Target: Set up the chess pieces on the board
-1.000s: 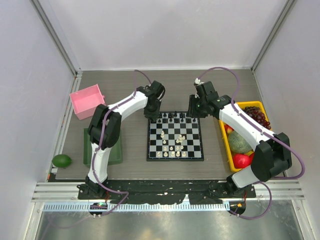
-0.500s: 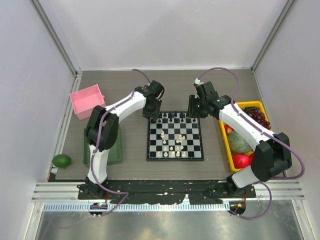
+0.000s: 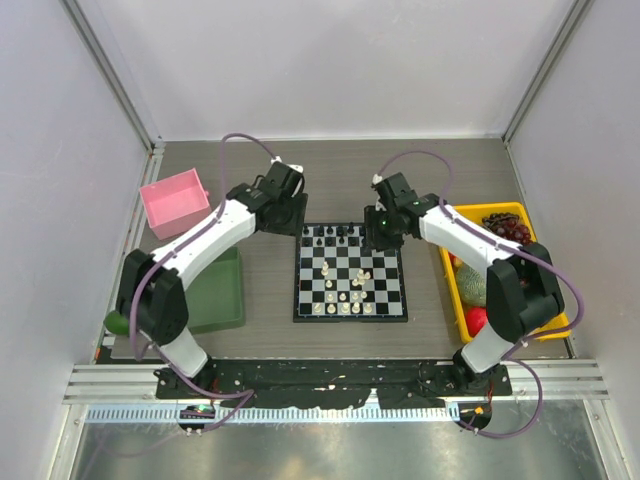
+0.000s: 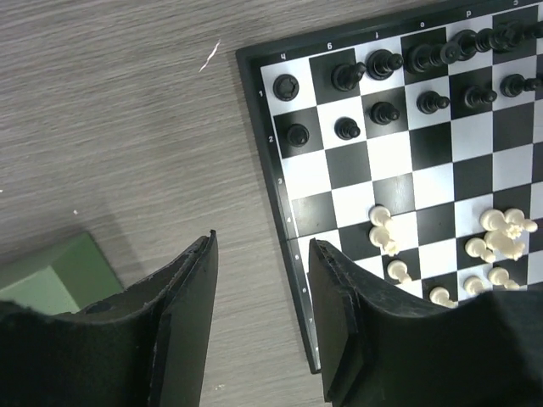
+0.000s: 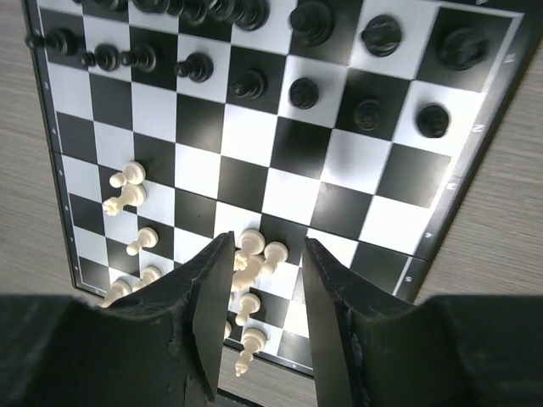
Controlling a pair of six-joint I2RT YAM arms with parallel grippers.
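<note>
Both arms stretch toward mid-frame in the top view; left tool (image 4: pixel 261 254) and right tool (image 5: pixel 267 250) hang, jaws parted.

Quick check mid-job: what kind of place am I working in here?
Probably a lab robot test cell: plain white walls enclose the table, a metal rail runs along its near edge, and a chessboard, pink bin and yellow fruit tray lie out as props.

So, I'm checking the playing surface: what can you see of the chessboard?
The board is a flat square of black and white checks with a thin black border carrying small white markings. It lies on the grey wood-grain table, near its middle. Black pieces stand on its far two rows; cream pieces are scattered over its near half.
</note>
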